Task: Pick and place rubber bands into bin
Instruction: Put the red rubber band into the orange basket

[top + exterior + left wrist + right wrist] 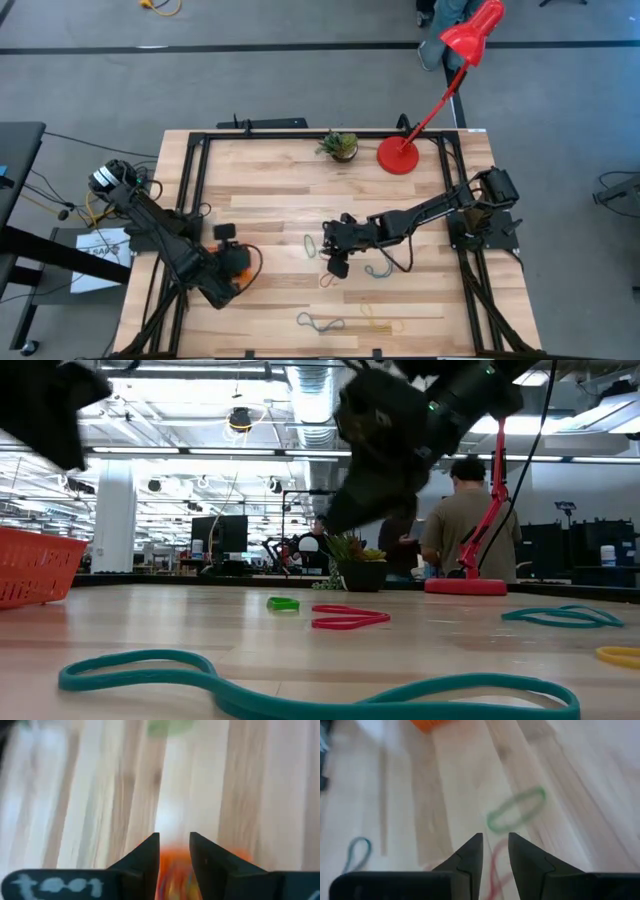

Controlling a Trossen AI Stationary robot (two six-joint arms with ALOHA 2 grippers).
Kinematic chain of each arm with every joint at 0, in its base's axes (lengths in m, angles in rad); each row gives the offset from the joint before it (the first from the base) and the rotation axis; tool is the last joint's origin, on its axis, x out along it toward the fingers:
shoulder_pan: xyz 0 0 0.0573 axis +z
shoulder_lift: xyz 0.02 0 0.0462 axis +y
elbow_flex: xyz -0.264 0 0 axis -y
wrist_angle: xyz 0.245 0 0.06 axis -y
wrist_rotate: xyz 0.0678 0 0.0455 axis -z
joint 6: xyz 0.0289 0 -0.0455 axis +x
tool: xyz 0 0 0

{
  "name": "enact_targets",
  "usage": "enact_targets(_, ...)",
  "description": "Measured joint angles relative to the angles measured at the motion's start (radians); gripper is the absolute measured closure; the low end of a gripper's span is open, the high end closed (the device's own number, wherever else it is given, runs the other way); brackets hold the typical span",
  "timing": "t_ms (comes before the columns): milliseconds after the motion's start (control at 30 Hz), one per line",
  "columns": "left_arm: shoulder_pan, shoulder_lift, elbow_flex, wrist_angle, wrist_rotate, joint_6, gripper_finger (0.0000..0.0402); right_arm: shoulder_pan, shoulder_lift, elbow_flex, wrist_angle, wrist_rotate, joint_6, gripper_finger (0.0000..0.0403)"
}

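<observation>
Teal band (300,685) lies nearest on the table (280,180), with red band (348,619) and green band (283,603) farther back under the right end effector (337,262), whose fingers stand nearly closed on nothing. Left end effector (232,262) hovers over the bin (238,262), likewise narrowed and empty. Risk: thin flat loops may slip the pinch, or two snag together.

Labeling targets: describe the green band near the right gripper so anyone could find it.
On the wooden table, find the right gripper near the middle. The green rubber band lies flat just to its left, toward the orange bin. It is the only green loop; the one beside it is red.
</observation>
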Motion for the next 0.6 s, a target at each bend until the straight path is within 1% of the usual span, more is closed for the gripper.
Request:
enact_targets(33,0.006,0.0,0.0,0.054,-0.029,0.016,0.0301,0.0,0.0,0.0,-0.031,0.0,0.023,0.0317)
enact_targets(100,0.024,0.0,0.0,0.165,-0.049,0.042,0.0301,0.0,0.0,0.0,-0.09,0.004,0.069,0.0317)
enact_targets(200,0.056,0.0,0.0,0.292,-0.057,0.073,0.0301,0.0,0.0,0.0,-0.146,0.082,0.124,0.0317)
enact_targets(300,0.084,0.0,0.0,0.386,-0.111,0.09,0.0301,0.011,0.0,-0.006,-0.133,0.138,0.136,0.0317)
enact_targets(433,0.118,0.0,0.0,0.42,-0.156,0.134,0.0301,0.058,0.0,-0.04,-0.018,0.174,0.136,0.0317)
enact_targets(500,0.137,0.0,0.0,0.419,-0.156,0.14,0.0301,0.092,0.0,-0.052,0.009,0.233,0.136,0.0317)
enact_targets(600,0.164,0.0,0.0,0.419,-0.156,0.125,0.0301,0.14,0.0,-0.053,-0.006,0.351,0.136,0.0317)
